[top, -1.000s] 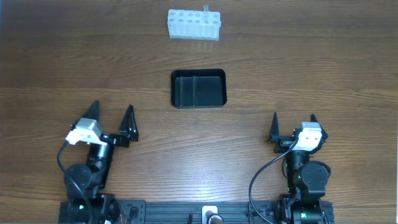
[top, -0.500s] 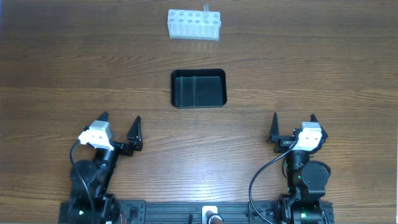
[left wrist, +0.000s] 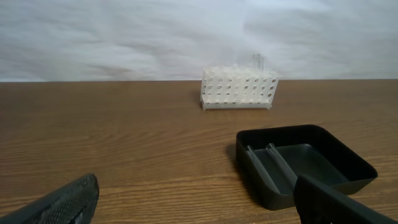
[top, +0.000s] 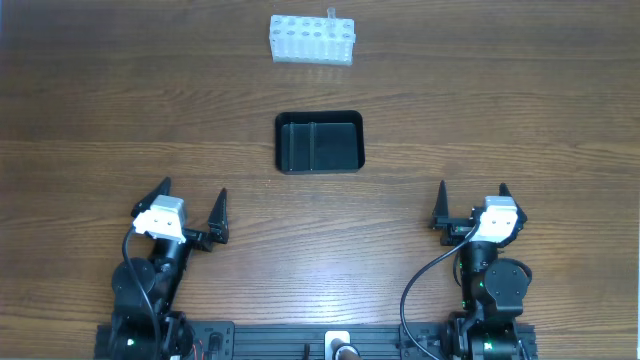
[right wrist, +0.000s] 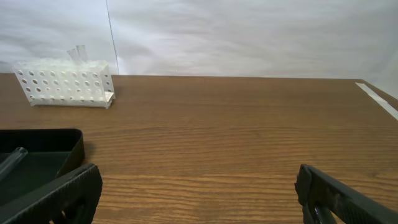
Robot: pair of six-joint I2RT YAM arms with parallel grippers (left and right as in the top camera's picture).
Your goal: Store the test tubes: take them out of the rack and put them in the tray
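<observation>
The left gripper [top: 192,192] and right gripper [top: 472,190] sit low in the frame, both spread wide with nothing in them. The white rack [top: 311,42] is top centre, with one clear tube [top: 331,14] poking up at its right end. The black tray [top: 281,143] is mid-frame just below. I'd guess that tube is light, slick and breakable, so pinch the exposed top gently and pull straight up.

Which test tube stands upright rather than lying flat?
The lone test tube sticking up from a corner hole of the white rack; the other tubes lie flat in the black tray.
</observation>
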